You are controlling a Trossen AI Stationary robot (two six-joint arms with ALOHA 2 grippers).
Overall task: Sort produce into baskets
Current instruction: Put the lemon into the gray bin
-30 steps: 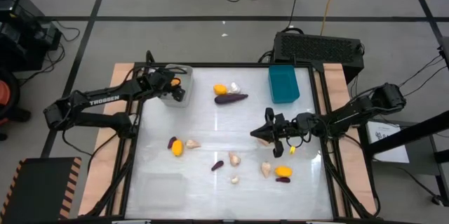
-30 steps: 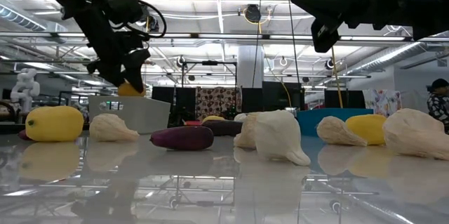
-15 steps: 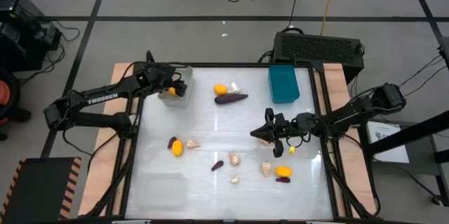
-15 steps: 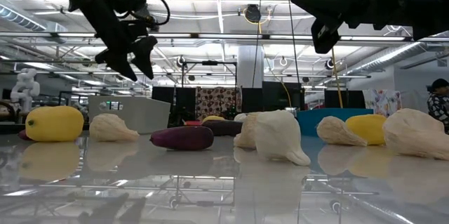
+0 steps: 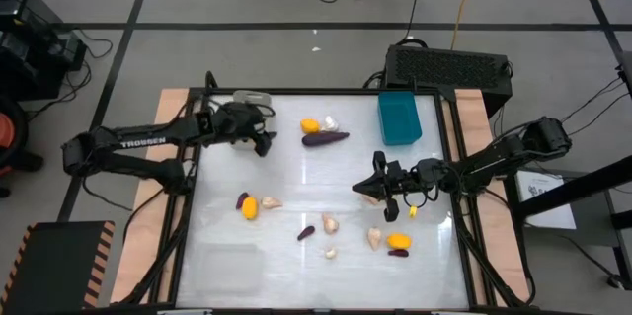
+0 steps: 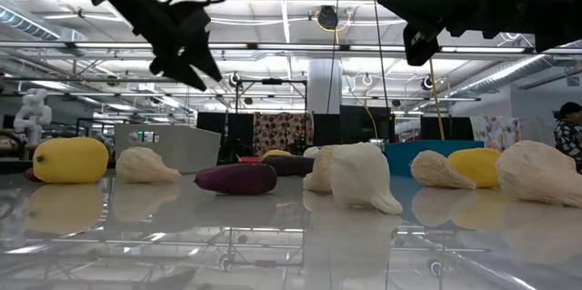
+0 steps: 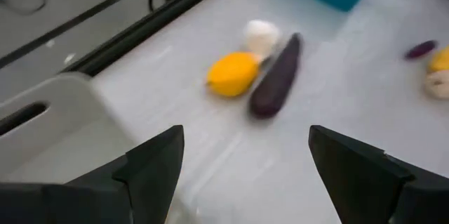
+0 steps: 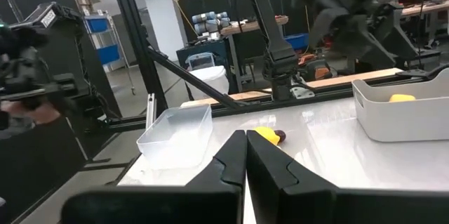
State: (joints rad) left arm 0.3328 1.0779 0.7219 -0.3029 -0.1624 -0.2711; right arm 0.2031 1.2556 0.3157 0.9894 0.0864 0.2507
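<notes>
Grey basket (image 5: 247,101), far-left desk (image 5: 296,266) corner: one yellow fruit (image 8: 401,98) inside. Left hand (image 5: 263,139) spread, empty, beside it, facing the far yellow fruit (image 7: 232,74), eggplant (image 7: 276,76) and garlic (image 7: 261,36), which touch; risk: nudging neighbours. Right hand (image 5: 380,188) pressed together, mid-right.

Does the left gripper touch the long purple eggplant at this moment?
Apart. In the left wrist view, bare table separates the open left gripper from the eggplant.

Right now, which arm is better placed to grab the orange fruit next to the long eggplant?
Left. The left gripper is open and empty, close beside the orange fruit and long eggplant. The right gripper is shut and farther off.
</notes>
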